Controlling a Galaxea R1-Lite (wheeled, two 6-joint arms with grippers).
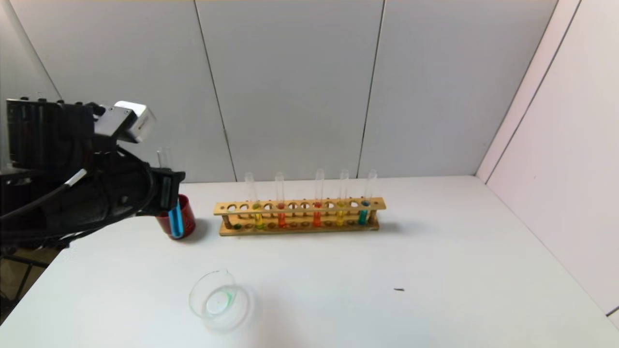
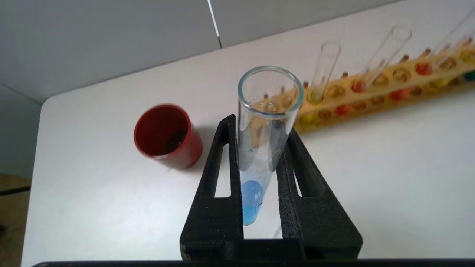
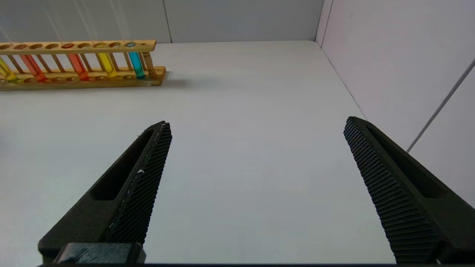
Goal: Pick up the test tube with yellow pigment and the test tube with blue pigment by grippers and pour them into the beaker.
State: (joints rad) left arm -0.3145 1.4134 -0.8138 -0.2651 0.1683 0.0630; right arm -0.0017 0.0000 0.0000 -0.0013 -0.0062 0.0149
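The left gripper (image 2: 259, 148) is clamped on the test tube with blue pigment (image 2: 261, 148), its two black fingers (image 2: 222, 174) pressing the glass from either side about midway up. The tube stands close to upright, open mouth above the fingertips, blue liquid pooled in the round bottom below them. In the head view the left gripper (image 1: 169, 193) reaches in from the left edge, held roughly level above the table (image 1: 435, 270), wrist camera module on top, a black cable looping under the arm. The tube's blue end (image 1: 176, 220) hangs in front of the dark-red cup (image 1: 186, 217), which stands on the table just left of the wooden test tube rack (image 1: 300, 215).

The rack holds five tubes: yellow, orange-red, orange-red, the test tube with yellow pigment (image 1: 341, 205), and a second blue tube (image 1: 365, 205) at its right end. The beaker (image 1: 220, 299) sits on the table nearer the robot, well apart from the rack and the held tube, with a faint greenish trace in it.

The right gripper (image 3: 256, 178) shows only in its own wrist view, fingers spread wide over bare table, the rack (image 3: 81, 65) well apart from it
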